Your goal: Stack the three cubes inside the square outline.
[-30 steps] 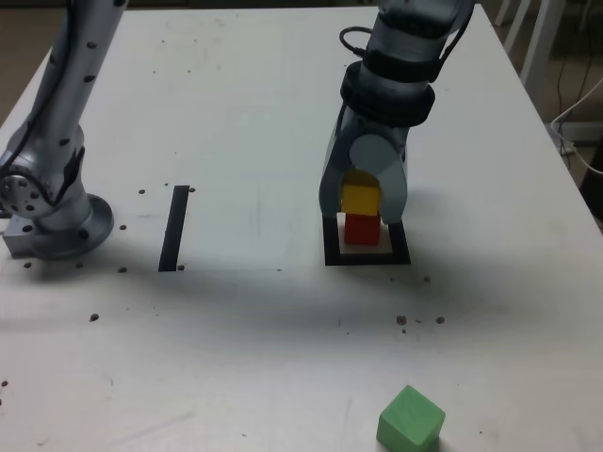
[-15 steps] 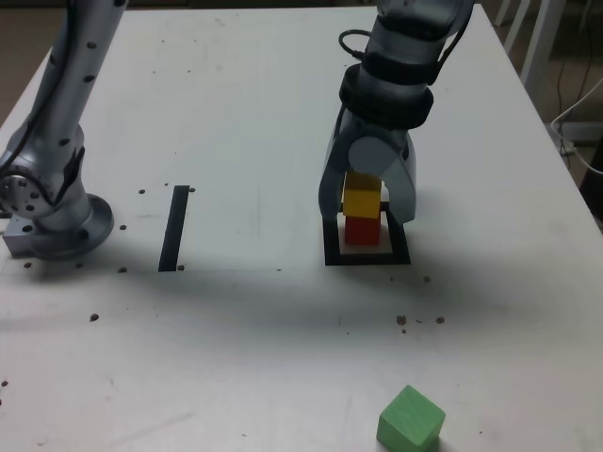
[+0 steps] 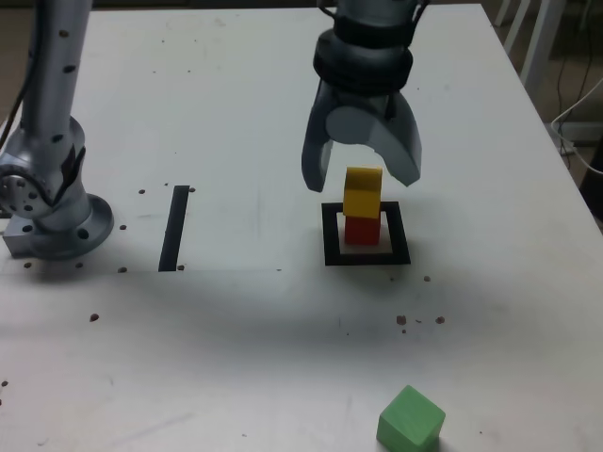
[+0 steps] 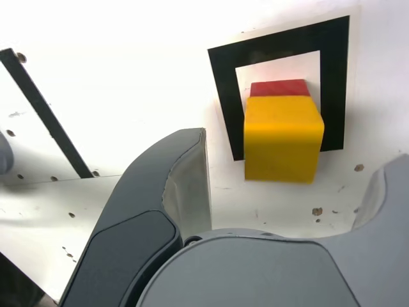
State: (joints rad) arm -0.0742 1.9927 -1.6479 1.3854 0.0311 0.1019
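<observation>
Matte yellow cube (image 3: 363,192) sits upright on the red cube (image 3: 362,230) inside the black square outline (image 3: 366,256); end effector (image 3: 362,177) spread wide above, holding nothing.

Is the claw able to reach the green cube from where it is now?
Probably yes. The claw is open and empty above the stack, and the green cube sits alone on bare table with nothing between them.

Yellow cube (image 4: 283,142) atop red cube (image 4: 278,88)
</observation>
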